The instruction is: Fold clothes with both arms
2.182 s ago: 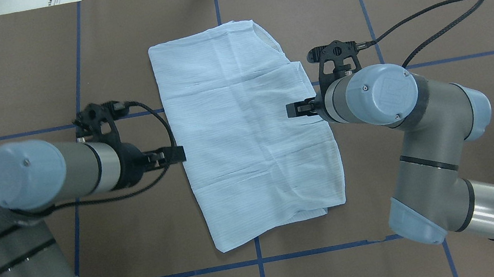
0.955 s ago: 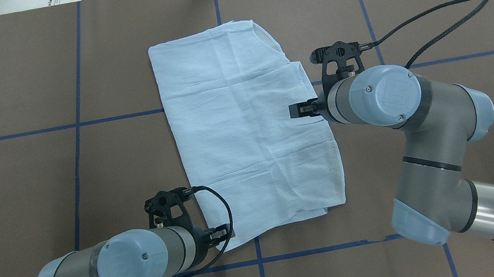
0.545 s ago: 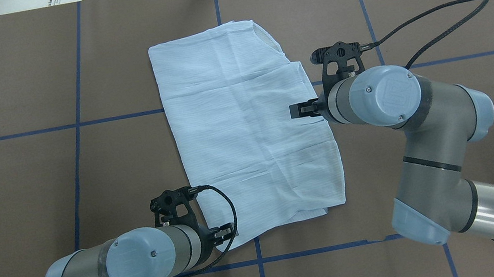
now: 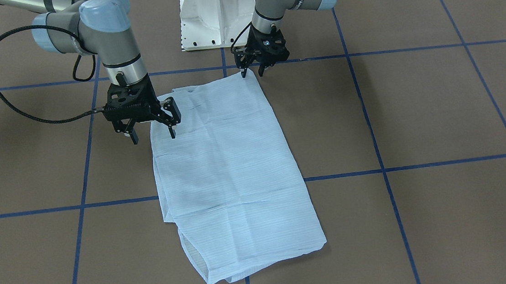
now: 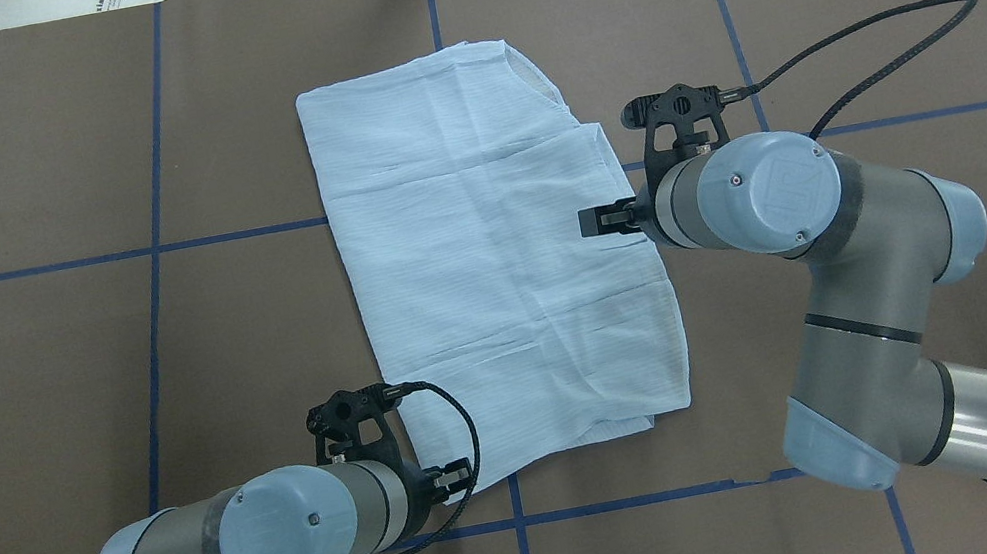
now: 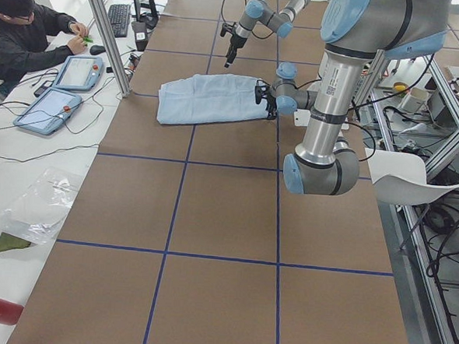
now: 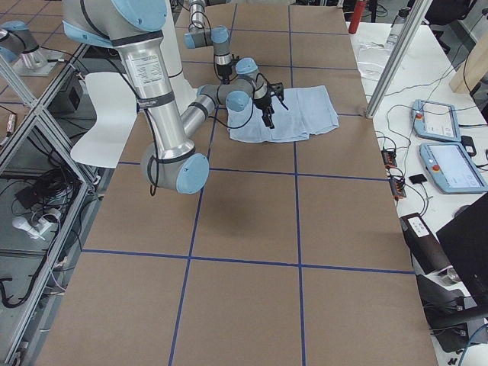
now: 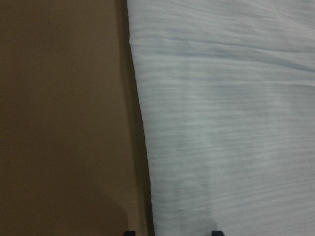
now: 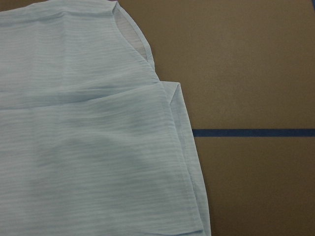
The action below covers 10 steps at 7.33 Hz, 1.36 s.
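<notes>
Change noted: the black two-finger left gripper, which stood at the middle of the garment's left edge two seconds ago, has travelled toward the robot and now sits at the near left corner of the light blue, finely striped, thin fabric shirt. Its fingers are apart, straddling the hem at that corner. The black two-finger right gripper has not moved; it hangs at the middle of the right edge, fingers spread wide, one over cloth and one over the brown paper-covered table.

The shirt lies flat at the table's middle, already narrowed to a long rectangle, neck opening at the far end.

Judgement: the left side is set for a hem pinch. The right is not yet at its corner, so the lengthwise fold cannot begin.

Count: one shirt, two arms, two grippers, neither gripping.
</notes>
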{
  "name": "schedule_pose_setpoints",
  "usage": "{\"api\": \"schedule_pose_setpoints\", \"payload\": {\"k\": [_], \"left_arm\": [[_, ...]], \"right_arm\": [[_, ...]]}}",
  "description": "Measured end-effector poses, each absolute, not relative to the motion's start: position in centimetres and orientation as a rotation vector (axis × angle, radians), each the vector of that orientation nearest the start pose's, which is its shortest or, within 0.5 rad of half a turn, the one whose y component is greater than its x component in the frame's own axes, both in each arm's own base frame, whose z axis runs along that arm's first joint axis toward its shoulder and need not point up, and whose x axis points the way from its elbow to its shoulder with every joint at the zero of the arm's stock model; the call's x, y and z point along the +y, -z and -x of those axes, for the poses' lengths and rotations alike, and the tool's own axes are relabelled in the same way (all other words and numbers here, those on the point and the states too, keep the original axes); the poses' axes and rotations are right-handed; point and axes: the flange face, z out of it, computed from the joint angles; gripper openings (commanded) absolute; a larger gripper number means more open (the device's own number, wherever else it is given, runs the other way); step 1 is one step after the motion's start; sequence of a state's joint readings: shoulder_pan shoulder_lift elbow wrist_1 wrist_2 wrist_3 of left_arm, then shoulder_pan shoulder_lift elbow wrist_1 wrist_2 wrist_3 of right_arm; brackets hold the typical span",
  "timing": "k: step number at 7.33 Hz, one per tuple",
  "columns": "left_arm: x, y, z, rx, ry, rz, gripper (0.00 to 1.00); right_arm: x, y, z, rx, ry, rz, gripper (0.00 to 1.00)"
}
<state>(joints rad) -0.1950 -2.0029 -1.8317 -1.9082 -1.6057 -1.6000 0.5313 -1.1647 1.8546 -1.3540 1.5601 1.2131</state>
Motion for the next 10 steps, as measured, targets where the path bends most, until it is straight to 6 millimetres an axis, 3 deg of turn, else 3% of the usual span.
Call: {"api": "schedule_pose_setpoints", "payload": {"k": [4,10], "left_arm": [[-24.29,-26.20,-58.14,1.035,0.181,-0.050,0.48],[-24.25,-25.80,-58.24,1.043,0.178,-0.050,0.45]], "right_arm": [[-42.47,-28.59,45.83,-0.817,-0.166,-0.398,1.00],[-42.46,-28.58,45.84,-0.818,-0.165,-0.398,1.00]]}}
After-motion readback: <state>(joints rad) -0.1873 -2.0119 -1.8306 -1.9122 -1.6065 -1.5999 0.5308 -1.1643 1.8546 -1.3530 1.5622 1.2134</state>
